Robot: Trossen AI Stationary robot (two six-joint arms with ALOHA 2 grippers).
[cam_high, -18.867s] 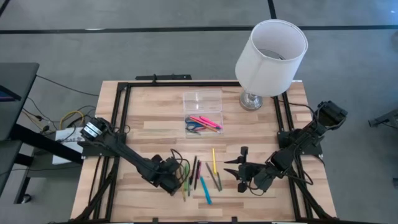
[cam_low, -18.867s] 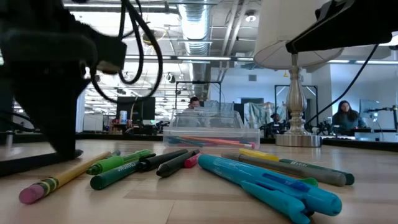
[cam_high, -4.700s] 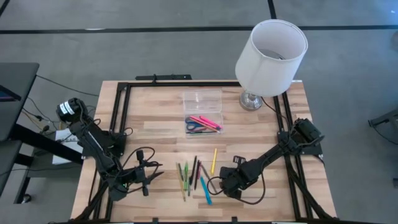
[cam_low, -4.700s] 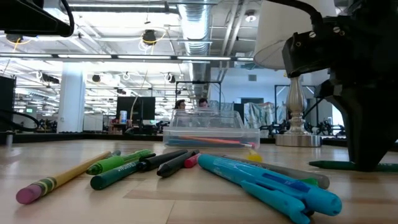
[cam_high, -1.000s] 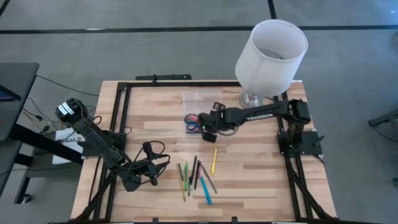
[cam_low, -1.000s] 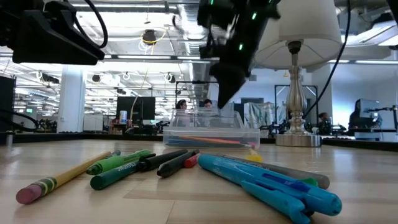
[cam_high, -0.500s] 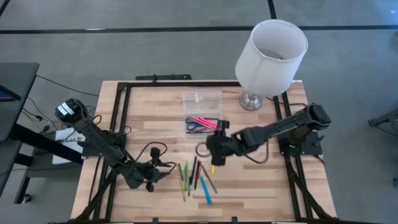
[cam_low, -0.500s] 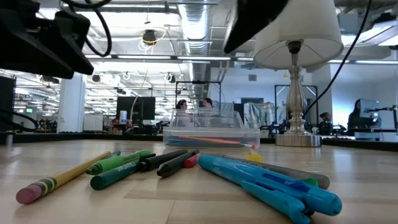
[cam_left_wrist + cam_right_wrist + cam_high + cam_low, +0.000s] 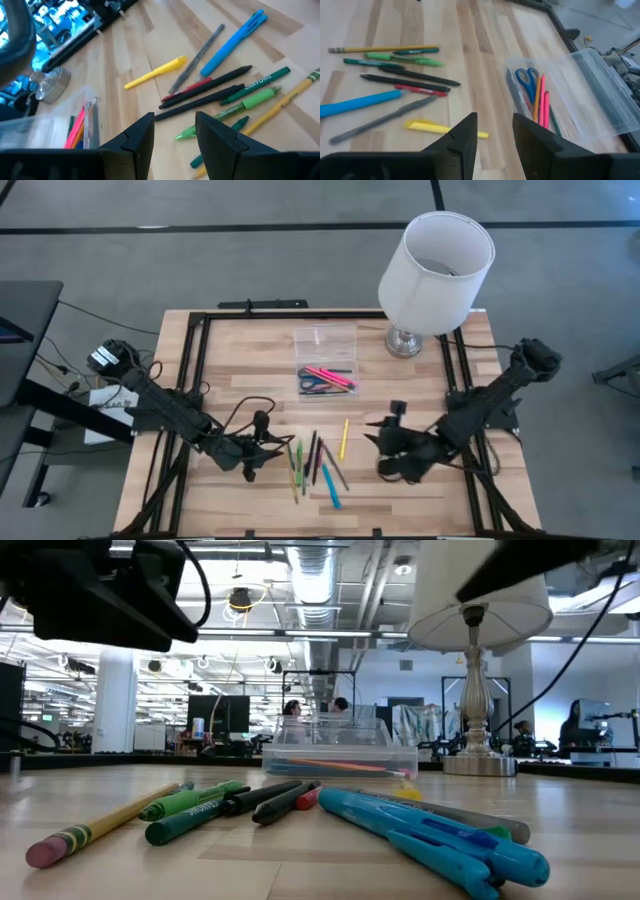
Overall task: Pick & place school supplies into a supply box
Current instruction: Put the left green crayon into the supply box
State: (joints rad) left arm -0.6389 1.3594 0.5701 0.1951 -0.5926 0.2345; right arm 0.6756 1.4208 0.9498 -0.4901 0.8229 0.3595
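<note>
right claw point(image 9: 384, 448) part open, centre-right | draw back right from yellow plastic pen point(image 9: 344, 438) | left claw point(image 9: 262, 446) part open, moves right at lower left

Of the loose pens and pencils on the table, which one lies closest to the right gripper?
The yellow pen: it lies apart at the cluster's right edge, on the side toward the right gripper; the others sit farther left.

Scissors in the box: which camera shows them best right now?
Right wrist view: the blue-handled scissors lie clearly in the box, beside pink markers. High view shows them small. Low and left wrist views don't show them clearly.
</note>
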